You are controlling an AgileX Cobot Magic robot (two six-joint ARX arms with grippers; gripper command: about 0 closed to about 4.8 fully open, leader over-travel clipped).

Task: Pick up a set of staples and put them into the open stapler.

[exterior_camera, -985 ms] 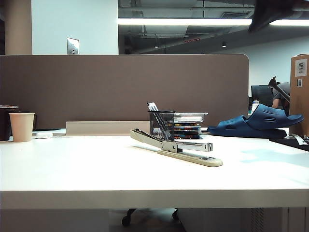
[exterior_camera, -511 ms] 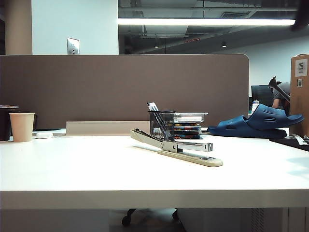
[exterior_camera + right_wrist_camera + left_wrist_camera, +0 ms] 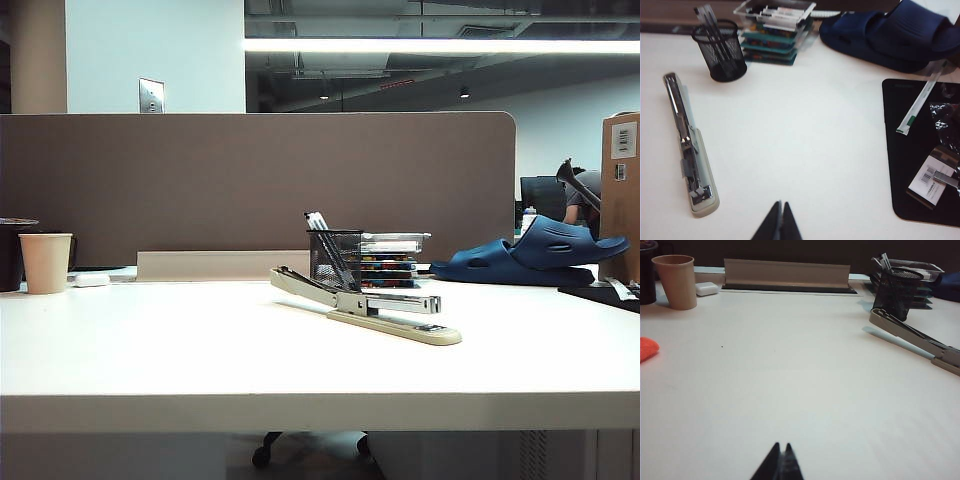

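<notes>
After placing the staples — left gripper [image 3: 781, 460] and right gripper [image 3: 779, 220] above the surface, jaws closed, empty; stapler [image 3: 686, 150] open; next: return right gripper to rest — a strip of staples visible on the packet.

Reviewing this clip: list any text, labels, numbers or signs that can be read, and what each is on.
No text can be read in any view.
Cardboard box: white label with dark print, too small to read.
Small packet on the black mat: barcode label, digits blurred.
Stapler: dark label on the base, illegible.
Stacked boxes: coloured print, blurred.
Both grippers, left and right, are shut above the table and carry no markings.
</notes>
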